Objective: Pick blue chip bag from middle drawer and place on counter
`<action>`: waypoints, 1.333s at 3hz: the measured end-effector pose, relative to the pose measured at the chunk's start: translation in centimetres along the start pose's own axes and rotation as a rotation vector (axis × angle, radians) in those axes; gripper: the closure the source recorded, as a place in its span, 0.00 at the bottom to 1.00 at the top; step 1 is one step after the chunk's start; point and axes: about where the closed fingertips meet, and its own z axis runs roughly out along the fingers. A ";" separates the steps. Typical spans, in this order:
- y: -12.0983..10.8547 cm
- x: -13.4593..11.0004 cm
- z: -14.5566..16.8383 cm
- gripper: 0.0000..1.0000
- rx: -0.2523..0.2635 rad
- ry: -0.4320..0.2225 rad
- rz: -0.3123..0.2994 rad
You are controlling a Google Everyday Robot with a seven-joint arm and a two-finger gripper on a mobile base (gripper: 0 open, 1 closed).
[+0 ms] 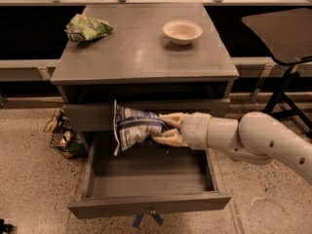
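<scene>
**Blue chip bag gripped over the open drawer**

The blue chip bag (130,128) stands on edge over the back of the middle drawer (146,206). Its upper part overlaps the closed drawer front above. The pincer (157,128) is clenched on the bag's right side, one pale finger across the top and one beneath. The white arm (253,140) reaches in from the right. The drawer is pulled well out towards the camera. Above, on the bench (141,57), a green snack bag (87,27) lies at the back left. A pale bowl (182,31) sits at the back right, well apart from it. A dark table (282,33) stands to the right, and a wire basket (61,136) holding packets sits on the floor at the left.
</scene>
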 end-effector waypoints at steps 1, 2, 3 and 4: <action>-3.0 -4.1 -1.5 1.00 0.039 0.003 0.006; -5.5 -7.2 -2.7 1.00 0.051 0.012 0.020; -8.6 -9.8 -3.4 1.00 0.074 0.058 0.014; -12.4 -11.0 -4.0 1.00 0.111 0.099 0.000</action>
